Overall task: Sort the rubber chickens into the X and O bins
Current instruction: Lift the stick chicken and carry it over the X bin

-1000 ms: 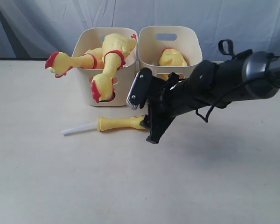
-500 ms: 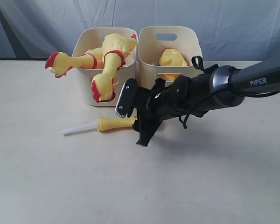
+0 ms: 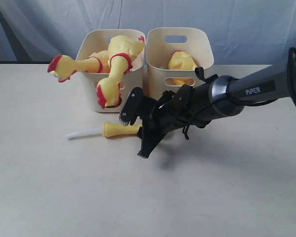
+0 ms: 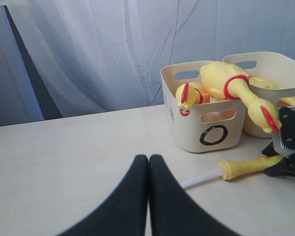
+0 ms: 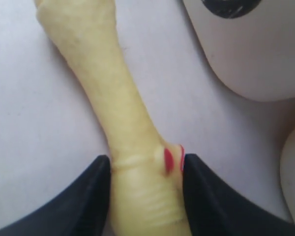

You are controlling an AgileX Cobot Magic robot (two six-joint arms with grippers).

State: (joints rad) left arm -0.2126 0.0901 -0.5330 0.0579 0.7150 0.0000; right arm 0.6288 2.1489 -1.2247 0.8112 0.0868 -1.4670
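The black right arm (image 3: 237,91) reaches from the right, low over the table (image 3: 64,197), in front of the cream bins (image 3: 180,49), with its wrist bent down toward the left. The left gripper (image 4: 148,196) hovers above the table well apart, its fingers (image 4: 130,196) pressed together, while the right gripper (image 3: 133,136) stands with one jaw on each side of the slim chicken (image 3: 119,130), and both seem to touch its sides. This chicken lies flat on the table just before the O bin (image 4: 206,132), pale yellow with a small red mark, and a white stick (image 3: 81,134) comes out of its far end
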